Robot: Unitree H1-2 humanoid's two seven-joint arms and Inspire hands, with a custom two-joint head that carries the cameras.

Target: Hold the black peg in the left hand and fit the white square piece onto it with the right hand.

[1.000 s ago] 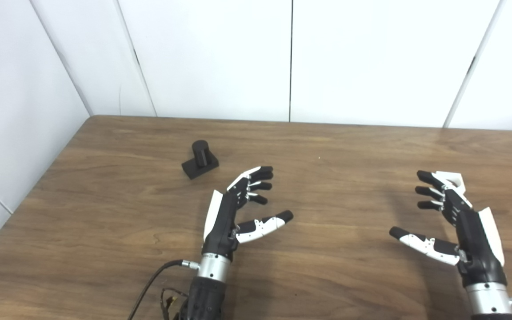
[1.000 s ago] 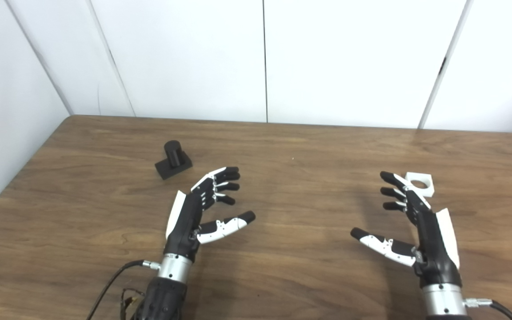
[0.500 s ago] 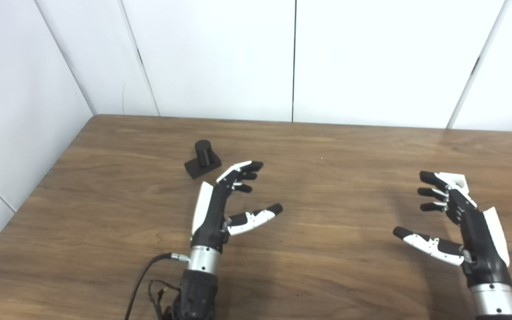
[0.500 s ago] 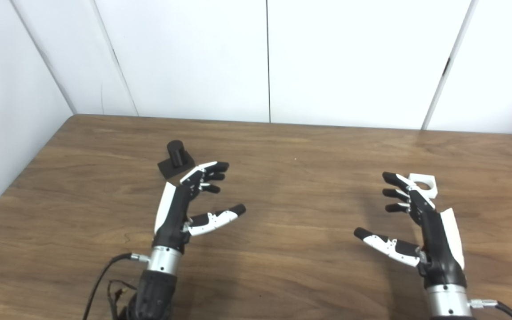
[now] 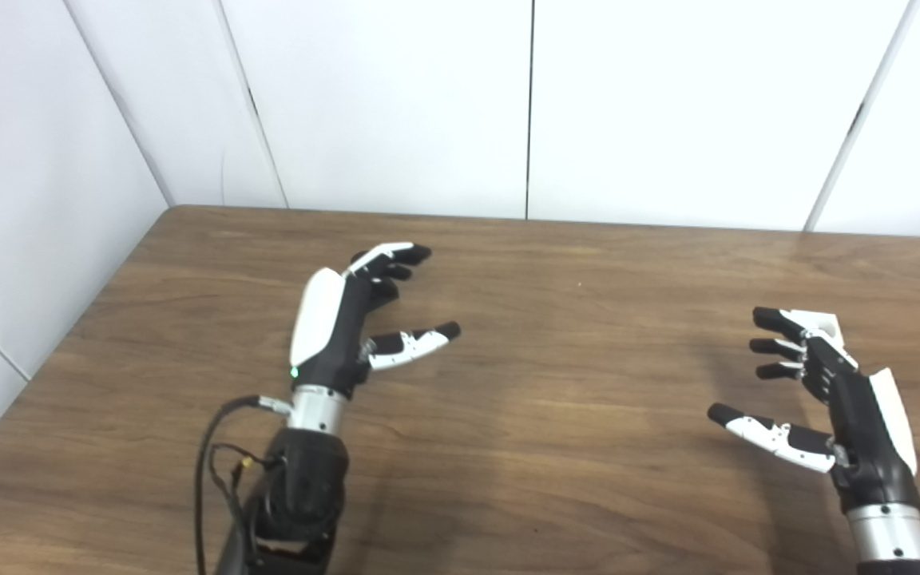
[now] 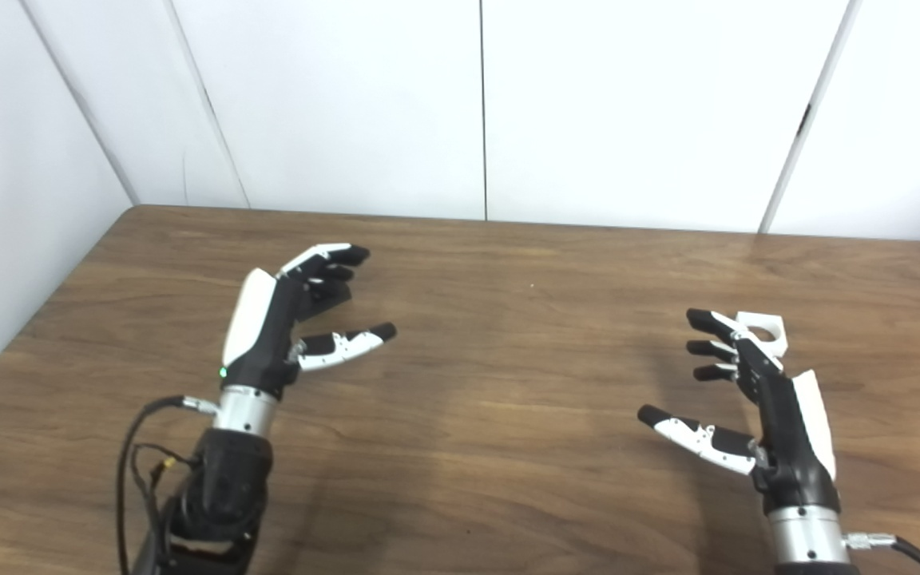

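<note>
Behind the left hand [image 5: 340,319], at about 10 o'clock from table centre, the black peg is mostly hidden in both views; only a dark corner of its base shows just below the fingers, so whether the hand touches it cannot be told. Left hand is raised over that spot, white back facing the camera, fingers [image 5: 392,259] curled loosely and spread, thumb [image 5: 416,342] sticking out toward 3 o'clock, nothing visibly held. Green light glows near its wrist. Black cable [image 5: 212,447] loops off the left forearm at 7 o'clock.

White square piece [image 6: 763,331] with a round hole lies on the wooden table [image 5: 572,383] at about 3 o'clock, just behind the right hand's fingertips; contact cannot be told, partly covered in the left eye view. Right hand [image 6: 763,407] hovers at 4 o'clock, fingers [image 6: 707,323] apart and slightly bent pointing toward 10 o'clock, thumb [image 6: 688,435] out to 9 o'clock, grasping nothing. The two hands are well apart.

White panel walls [image 5: 396,104] run behind the table from 9 to 3 o'clock.
</note>
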